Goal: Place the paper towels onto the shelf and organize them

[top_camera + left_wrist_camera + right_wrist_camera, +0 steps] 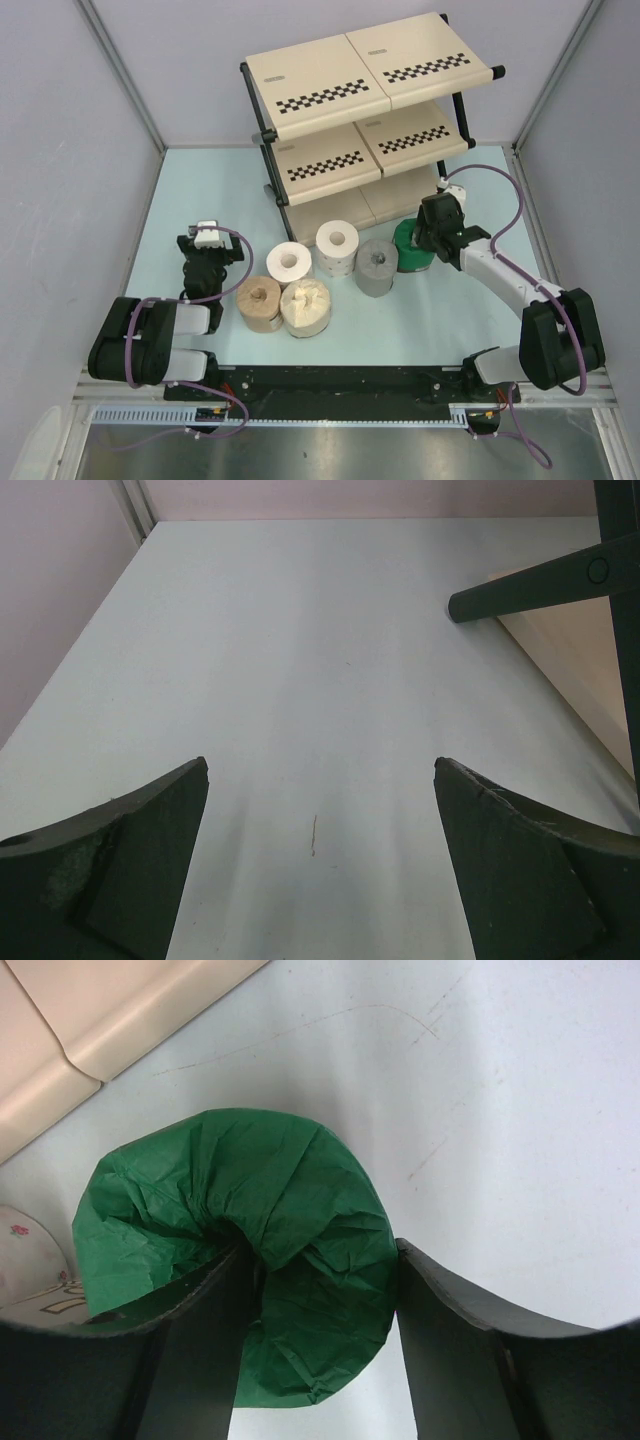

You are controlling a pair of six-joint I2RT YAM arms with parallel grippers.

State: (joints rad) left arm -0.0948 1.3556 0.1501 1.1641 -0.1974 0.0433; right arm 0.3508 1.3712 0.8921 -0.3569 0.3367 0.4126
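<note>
Top external view: the three-tier shelf of cream panels with black-and-white checkered strips on a black tube frame (370,90) stands at the far middle of the pale blue worktop (200,190). Bare worktop lies open to the shelf's left as far as the grey side wall (60,200), and a narrower strip lies to its right. Six paper rolls cluster in front of the shelf's bottom tier. A white red-dotted roll (337,245) is nearest the shelf, with a second white dotted roll (290,264) to its left and a grey roll (377,266) to its right. A tan-brown roll (259,300) and a cream roll (307,305) sit farthest from the shelf, side by side and touching. The green crinkled paper roll (410,255) is just in front of the bottom tier's right end, close beside the grey roll. The right arm stretches from its base toward the shelf with the wrist tipped down. The right claw (320,1350) is closing on the green roll's wall, one finger in the centre hole and one outside. The left arm is folded low, in front of the shelf's left side and apart from the rolls. The left claw (320,860) is spread wide over bare worktop, holding nothing.
</note>
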